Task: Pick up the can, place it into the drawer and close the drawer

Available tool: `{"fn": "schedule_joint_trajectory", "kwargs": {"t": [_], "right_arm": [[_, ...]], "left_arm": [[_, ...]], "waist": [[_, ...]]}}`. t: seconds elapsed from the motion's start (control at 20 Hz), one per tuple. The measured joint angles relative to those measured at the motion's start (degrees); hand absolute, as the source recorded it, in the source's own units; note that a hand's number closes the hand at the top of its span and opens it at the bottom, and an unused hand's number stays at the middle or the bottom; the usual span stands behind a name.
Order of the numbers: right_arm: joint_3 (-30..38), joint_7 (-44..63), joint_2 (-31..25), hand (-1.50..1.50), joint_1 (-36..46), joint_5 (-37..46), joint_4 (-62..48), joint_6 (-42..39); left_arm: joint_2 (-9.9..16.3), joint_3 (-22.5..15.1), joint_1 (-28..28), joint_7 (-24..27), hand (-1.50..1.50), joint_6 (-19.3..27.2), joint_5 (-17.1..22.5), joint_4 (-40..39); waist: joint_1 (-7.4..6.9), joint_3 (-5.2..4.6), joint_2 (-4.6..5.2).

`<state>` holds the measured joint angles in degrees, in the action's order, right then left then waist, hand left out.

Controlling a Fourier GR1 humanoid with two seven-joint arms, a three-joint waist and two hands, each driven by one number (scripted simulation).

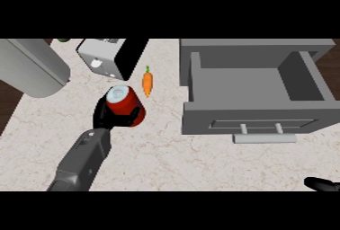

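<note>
A red can (123, 104) with a silver top stands on the pale counter, left of centre. My left hand (111, 116) is curled round the can from the near side, its fingers wrapping both flanks. The grey drawer (256, 119) stands pulled open at the right; its inside (239, 85) holds nothing, and a bar handle (264, 138) sticks out from its front. Only a black tip of my right hand (323, 184) shows at the lower right edge, far from the can.
An orange carrot (147, 83) lies just beyond the can. A grey and black appliance (106, 57) stands at the back, with a large grey cylinder (30, 67) at the far left. The counter's left edge runs close by.
</note>
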<state>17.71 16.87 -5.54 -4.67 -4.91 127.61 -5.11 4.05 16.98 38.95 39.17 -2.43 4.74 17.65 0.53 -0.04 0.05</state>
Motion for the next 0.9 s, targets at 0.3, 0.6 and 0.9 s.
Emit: {"fn": "schedule_joint_trajectory", "kwargs": {"t": [0.3, 0.6, 0.9], "right_arm": [[0.3, -0.7, 0.3, -1.5, -0.8, 0.5, 0.7, 0.0], [1.5, -0.5, -0.3, -1.5, -0.3, -0.1, 0.3, 0.0], [1.2, 0.7, 0.0, -1.5, -1.4, -0.6, 2.4, -0.3]], "left_arm": [[-2.6, -4.0, 2.0, -8.5, 1.5, 2.7, 0.1, 8.8], [-3.7, -10.0, 3.9, -18.9, 1.5, 5.8, 1.0, 20.2], [-4.0, -15.8, 7.7, -30.9, 1.5, 10.5, 4.7, 30.5]], "waist": [[-0.53, 0.06, -0.29], [-0.75, 0.07, -0.42], [-0.42, 0.06, -0.38]]}}
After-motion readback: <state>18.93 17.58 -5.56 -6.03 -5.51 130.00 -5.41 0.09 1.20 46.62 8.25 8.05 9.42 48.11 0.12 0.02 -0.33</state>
